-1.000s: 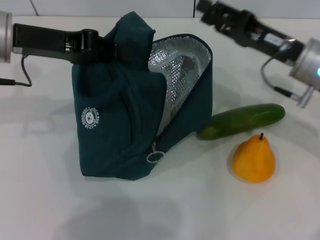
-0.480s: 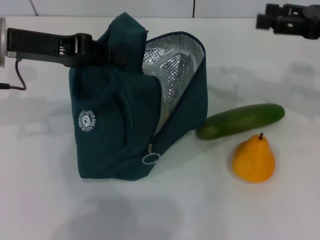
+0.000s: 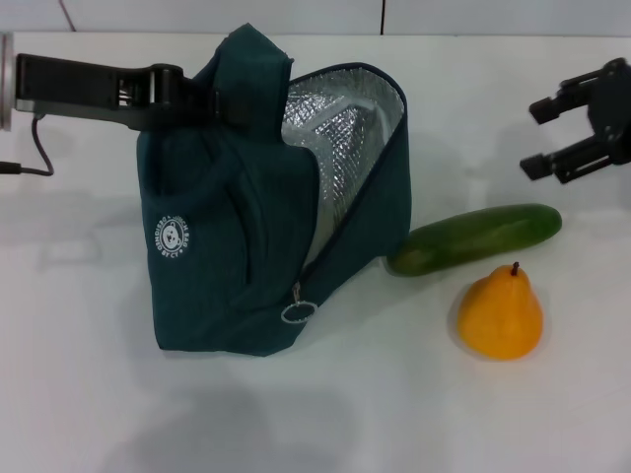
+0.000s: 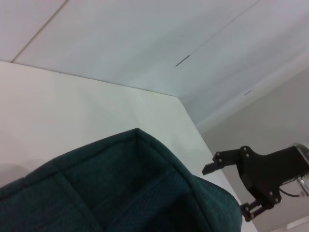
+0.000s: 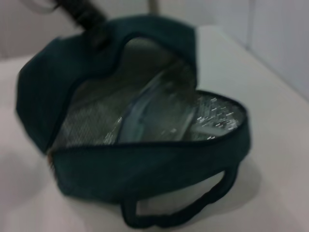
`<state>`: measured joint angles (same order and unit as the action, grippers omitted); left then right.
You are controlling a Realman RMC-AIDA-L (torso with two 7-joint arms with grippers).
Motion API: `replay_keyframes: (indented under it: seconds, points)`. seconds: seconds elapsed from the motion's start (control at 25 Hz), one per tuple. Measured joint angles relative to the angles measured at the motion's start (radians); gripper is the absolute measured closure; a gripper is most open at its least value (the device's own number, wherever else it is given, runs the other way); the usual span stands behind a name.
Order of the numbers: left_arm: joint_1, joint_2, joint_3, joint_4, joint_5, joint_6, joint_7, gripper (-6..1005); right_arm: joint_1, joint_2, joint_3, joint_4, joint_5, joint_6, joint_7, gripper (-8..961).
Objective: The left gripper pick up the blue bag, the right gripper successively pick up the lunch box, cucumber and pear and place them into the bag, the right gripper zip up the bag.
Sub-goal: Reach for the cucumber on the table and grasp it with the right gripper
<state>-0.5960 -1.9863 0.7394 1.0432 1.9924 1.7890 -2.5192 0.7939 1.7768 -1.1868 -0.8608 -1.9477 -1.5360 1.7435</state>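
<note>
1. Lots of bare white surface [image 3: 315, 414] in front of the blue bag [image 3: 237, 266] and off to its left – plenty of room to move there.
2. Far edge of the surface up near the top of the head view, where it meets a pale wall.
3. On the right, a smaller bare patch between the bag and the right gripper [image 3: 567, 133], with the cucumber [image 3: 478, 236] and the pear [image 3: 501, 315] sitting in it.
4. Blue bag standing near the middle, a bit to the left – dark teal cloth, shiny silver lining, small round white logo [image 3: 175, 237] on its side, ring zipper pull [image 3: 296, 312] low on the front.
5. Bag mouth wide open and tipped toward the right side.
6. Left gripper [image 3: 182, 94] reaching in from the left edge, fingers clamped on the top of the bag by its handle.
7. Lunch box [image 5: 154, 118] already inside the bag, seen through the open mouth in the right wrist view – clear, with a rounded lid edge, leaning against the silver lining.
8. One loop handle [image 5: 178, 208] hanging from the outer side of the bag, below the mouth.
9. Cucumber long and dark green, lying at a slant, its near tip just beside the bag.
10. Pear yellow-orange with a short dark stem, standing up just in front of the cucumber, apart from the bag.
11. Right gripper up at the right edge, above the cucumber's far end, fingers spread apart and holding nothing.
</note>
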Motion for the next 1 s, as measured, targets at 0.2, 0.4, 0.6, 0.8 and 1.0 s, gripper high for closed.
replay_keyframes:
  seconds: [0.2, 0.4, 0.6, 0.8, 1.0]
  points:
    - [-0.003, 0.0, 0.0, 0.0, 0.0, -0.004, 0.001, 959, 0.069, 0.048, -0.006, -0.008, -0.167, -0.021, -0.077, 170]
    - [-0.007, 0.0, 0.0, 0.0, 0.0, -0.016, 0.01, 959, 0.093, 0.127, -0.004, -0.021, -0.312, 0.013, -0.157, 163]
    - [-0.007, -0.004, -0.001, 0.0, -0.004, -0.017, 0.002, 960, 0.096, 0.174, -0.018, -0.024, -0.355, 0.067, -0.231, 160]
    - [-0.008, -0.012, -0.001, 0.0, -0.006, -0.019, -0.001, 960, 0.101, 0.202, -0.031, 0.02, -0.377, 0.128, -0.286, 157]
    - [-0.013, -0.012, -0.002, 0.0, -0.008, -0.019, -0.002, 960, 0.105, 0.224, -0.033, 0.07, -0.394, 0.165, -0.31, 156]
